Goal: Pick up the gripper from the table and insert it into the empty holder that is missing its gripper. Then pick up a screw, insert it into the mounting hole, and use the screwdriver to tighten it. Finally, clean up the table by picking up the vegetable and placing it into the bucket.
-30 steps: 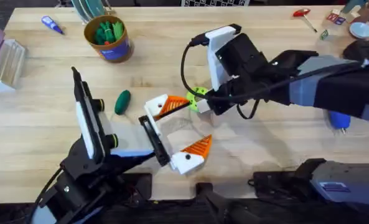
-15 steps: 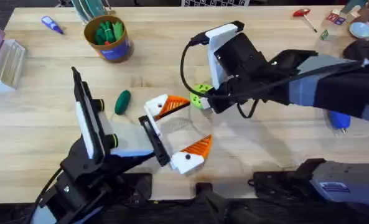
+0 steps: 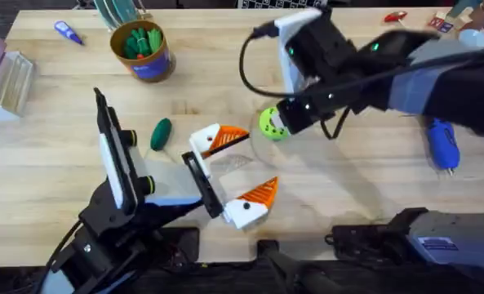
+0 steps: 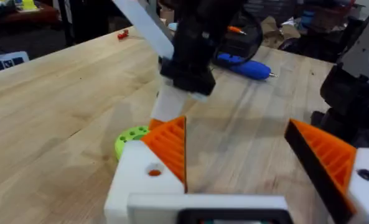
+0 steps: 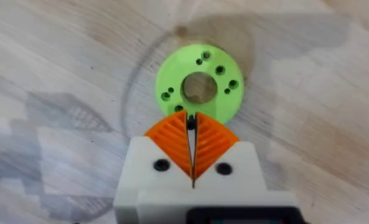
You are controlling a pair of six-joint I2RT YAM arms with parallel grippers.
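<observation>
A lime-green round disc with holes lies flat on the wooden table, near its middle. A small purple-blue pen lies at the far left, a red-handled tool at the far right edge.

You are looking at a robotics lab or workshop. The evidence: a pale wood workbench carrying hand tools (a blue electric screwdriver, a red-handled tool), plus cluttered equipment, cables and boxes in the room behind the bench in the left wrist view.
</observation>
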